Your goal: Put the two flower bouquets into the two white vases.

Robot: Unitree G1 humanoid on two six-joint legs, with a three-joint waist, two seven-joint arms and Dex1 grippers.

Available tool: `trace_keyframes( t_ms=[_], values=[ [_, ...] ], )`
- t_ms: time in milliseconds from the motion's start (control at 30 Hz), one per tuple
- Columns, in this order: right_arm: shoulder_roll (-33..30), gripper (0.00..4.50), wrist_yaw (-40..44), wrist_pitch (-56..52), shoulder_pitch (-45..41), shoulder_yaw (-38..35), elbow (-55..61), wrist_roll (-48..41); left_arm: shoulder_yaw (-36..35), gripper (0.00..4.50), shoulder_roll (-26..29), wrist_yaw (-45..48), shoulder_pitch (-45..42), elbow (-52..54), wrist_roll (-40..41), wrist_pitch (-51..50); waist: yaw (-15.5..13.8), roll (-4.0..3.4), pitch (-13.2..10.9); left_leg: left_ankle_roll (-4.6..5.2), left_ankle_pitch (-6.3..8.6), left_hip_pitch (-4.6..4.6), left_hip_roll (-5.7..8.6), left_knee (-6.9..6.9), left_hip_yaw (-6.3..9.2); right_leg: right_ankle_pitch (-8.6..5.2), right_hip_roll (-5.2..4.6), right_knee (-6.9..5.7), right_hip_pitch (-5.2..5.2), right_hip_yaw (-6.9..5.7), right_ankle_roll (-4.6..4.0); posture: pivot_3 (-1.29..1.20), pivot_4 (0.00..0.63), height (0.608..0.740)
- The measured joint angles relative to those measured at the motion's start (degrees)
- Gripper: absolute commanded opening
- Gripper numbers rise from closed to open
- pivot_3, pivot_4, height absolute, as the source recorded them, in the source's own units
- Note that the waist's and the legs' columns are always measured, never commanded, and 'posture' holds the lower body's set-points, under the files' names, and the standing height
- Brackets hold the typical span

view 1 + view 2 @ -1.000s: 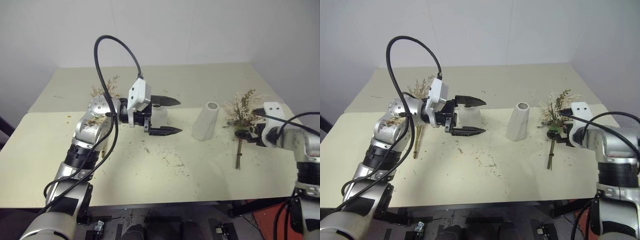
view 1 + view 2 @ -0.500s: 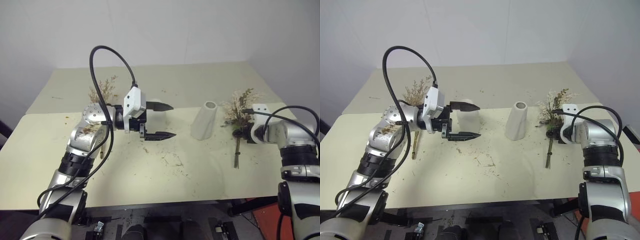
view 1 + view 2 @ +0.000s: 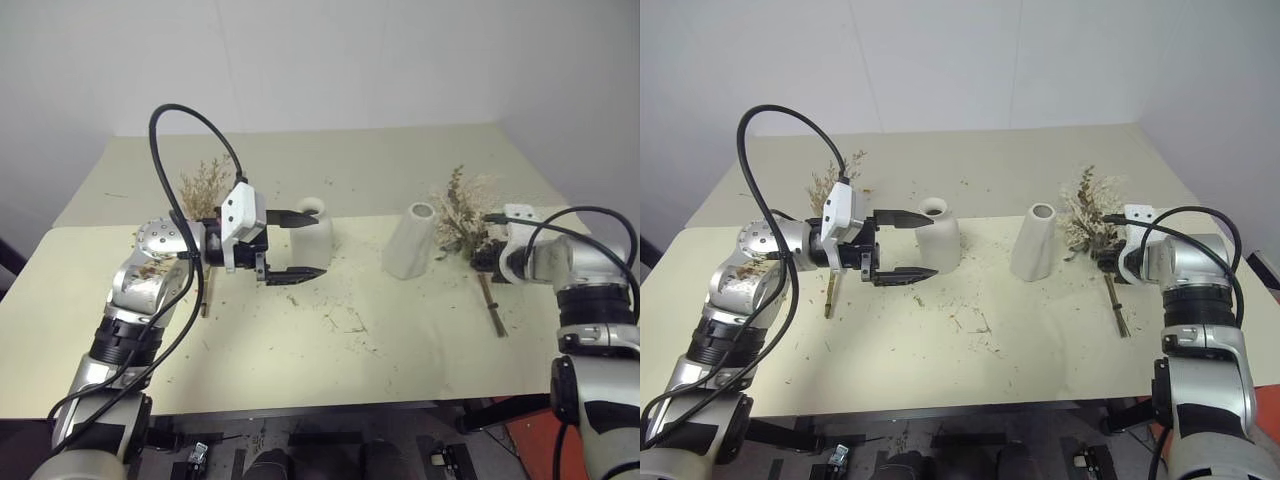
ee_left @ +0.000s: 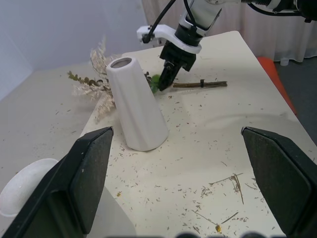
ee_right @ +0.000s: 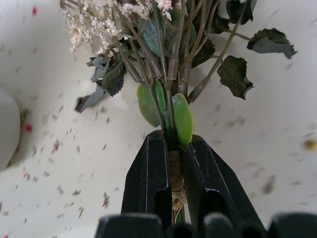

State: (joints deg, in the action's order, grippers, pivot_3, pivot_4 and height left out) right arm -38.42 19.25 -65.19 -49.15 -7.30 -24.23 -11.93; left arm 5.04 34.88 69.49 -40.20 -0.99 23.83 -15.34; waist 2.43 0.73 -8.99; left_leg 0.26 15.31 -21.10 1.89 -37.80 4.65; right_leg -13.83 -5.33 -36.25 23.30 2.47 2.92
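One fuller bouquet of cream sprigs and green leaves [image 5: 168,59] is clamped in my right gripper [image 5: 171,163]; next, lift it to the tapered white vase [image 3: 410,240]. My left gripper [image 3: 300,245] hangs wide, empty.

No text, label, brand, number or sign can be read anywhere in these views (the vases, the table top and the robot's housings all show plain, unmarked surfaces).
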Motion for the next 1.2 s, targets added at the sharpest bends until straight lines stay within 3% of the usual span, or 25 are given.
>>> trace_keyframes(
  t_ms=[233, 367, 533, 733, 1200],
  values=[
    [2.25, 0.18, -8.52, 18.22, 1.76, -11.98, 23.24, -0.01, -0.39, 4.50, 0.97, 0.14, -0.27, -0.31, 0.00, 0.00, 0.04, -0.10, 0.05, -0.01, 0.00, 0.01, -0.02, 0.01, 0.00, 0.01, 0.03, -0.04, 0.03, 0.02, 0.02, 0.00, 0.150, 0.740],
    [10.50, 0.18, -8.03, 21.85, -1.00, -21.37, 30.47, -11.07, -0.45, 4.50, 1.26, 0.52, -0.43, -1.23, 0.00, 0.00, 0.22, -0.14, 0.07, -0.01, -0.01, 0.10, -0.04, 0.00, -0.01, 0.04, 0.06, -0.01, 0.00, 0.07, -0.01, 0.00, 0.150, 0.740],
    [18.37, 0.18, -6.99, 32.94, -2.22, -20.94, 36.88, -16.11, -0.58, 4.50, 2.17, 0.89, -0.47, -2.23, -0.23, 0.00, 0.24, -0.19, 0.10, -0.01, -0.01, 0.10, -0.04, 0.01, 0.00, 0.04, 0.06, -0.33, 0.04, 0.05, -0.01, 0.00, 0.150, 0.740],
    [23.31, 0.18, -6.17, 42.13, -1.50, -16.60, 33.57, -16.25, -0.82, 4.50, 2.60, 0.71, -0.40, -2.16, -0.23, -0.04, 0.20, -0.21, 0.11, -0.04, -0.03, 0.13, -0.02, 0.01, 0.01, 0.04, 0.05, -0.42, 0.07, 0.05, -0.02, 0.00, 0.150, 0.740],
    [24.38, 0.18, -5.96, 47.29, 3.27, -11.44, 28.17, -14.11, -3.26, 4.50, 3.40, -1.26, 1.08, 0.67, 0.98, -2.89, 0.21, -0.21, 0.11, -0.07, -0.04, 0.09, -0.02, 0.02, 0.00, 0.04, 0.06, -0.46, 0.18, 0.06, -0.02, 0.00, 0.150, 0.740]
  ],
)
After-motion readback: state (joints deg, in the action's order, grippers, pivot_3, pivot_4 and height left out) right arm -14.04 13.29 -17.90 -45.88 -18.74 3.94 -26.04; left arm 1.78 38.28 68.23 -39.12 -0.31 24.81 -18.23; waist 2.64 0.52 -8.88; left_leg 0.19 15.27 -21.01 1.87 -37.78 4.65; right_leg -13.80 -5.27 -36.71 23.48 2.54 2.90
